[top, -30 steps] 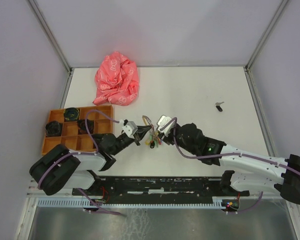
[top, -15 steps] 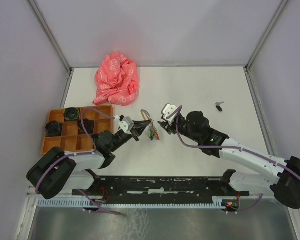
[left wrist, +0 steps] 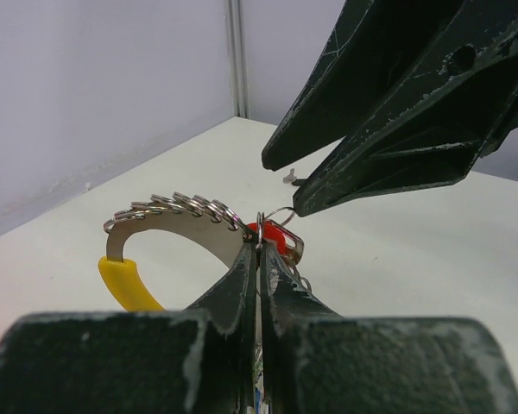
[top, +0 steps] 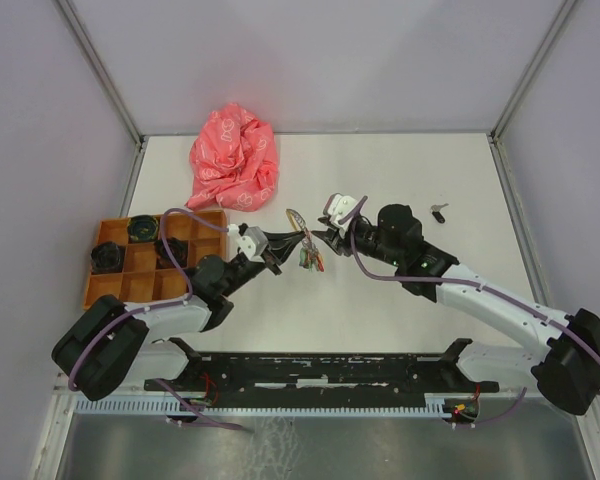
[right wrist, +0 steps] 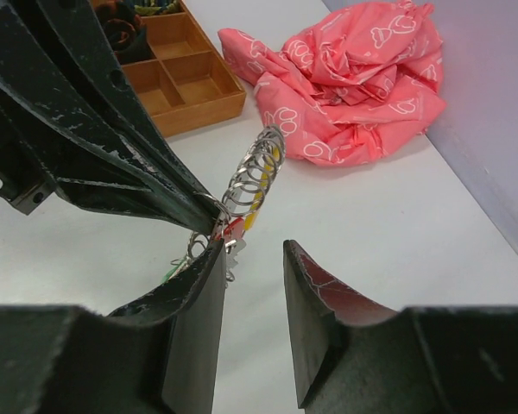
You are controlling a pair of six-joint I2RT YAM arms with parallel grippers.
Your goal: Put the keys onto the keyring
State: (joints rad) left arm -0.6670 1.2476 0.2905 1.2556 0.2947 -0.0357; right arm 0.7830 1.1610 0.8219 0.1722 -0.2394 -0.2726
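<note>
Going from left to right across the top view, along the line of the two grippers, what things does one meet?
orange tray → left gripper → keyring → right gripper → black key

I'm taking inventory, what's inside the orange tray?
The orange tray holds dark round objects in three compartments; others in view look bare. The left arm hides its near right corner.
</note>
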